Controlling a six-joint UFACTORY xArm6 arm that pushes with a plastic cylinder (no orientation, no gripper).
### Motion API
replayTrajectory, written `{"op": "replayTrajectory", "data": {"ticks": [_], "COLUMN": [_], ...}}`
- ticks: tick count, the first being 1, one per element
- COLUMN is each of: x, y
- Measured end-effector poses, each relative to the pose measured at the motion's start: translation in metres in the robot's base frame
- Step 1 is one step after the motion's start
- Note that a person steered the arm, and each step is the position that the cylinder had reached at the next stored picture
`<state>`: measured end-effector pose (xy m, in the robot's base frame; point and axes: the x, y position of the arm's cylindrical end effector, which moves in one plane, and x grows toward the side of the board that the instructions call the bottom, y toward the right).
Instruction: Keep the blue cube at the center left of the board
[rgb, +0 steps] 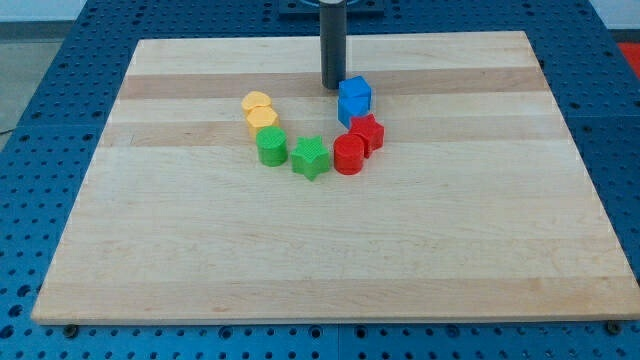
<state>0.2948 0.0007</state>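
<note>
The blue cube sits near the top middle of the wooden board, with a second blue block touching it just below. My tip rests on the board just left of the blue cube, close to its upper left side. Below the blue blocks are a red star-shaped block and a red cylinder. To their left lie a green star-shaped block, a green cylinder and two yellow blocks. The blocks form a curved row.
The board lies on a blue perforated table. The arm's dark rod comes down from the view's top centre.
</note>
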Motion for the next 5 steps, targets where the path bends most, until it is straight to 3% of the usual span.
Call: {"op": "replayTrajectory", "data": {"ticks": [1,3,5], "x": [0.0,0.002,0.032], "y": [0.0,-0.053,-0.052]}}
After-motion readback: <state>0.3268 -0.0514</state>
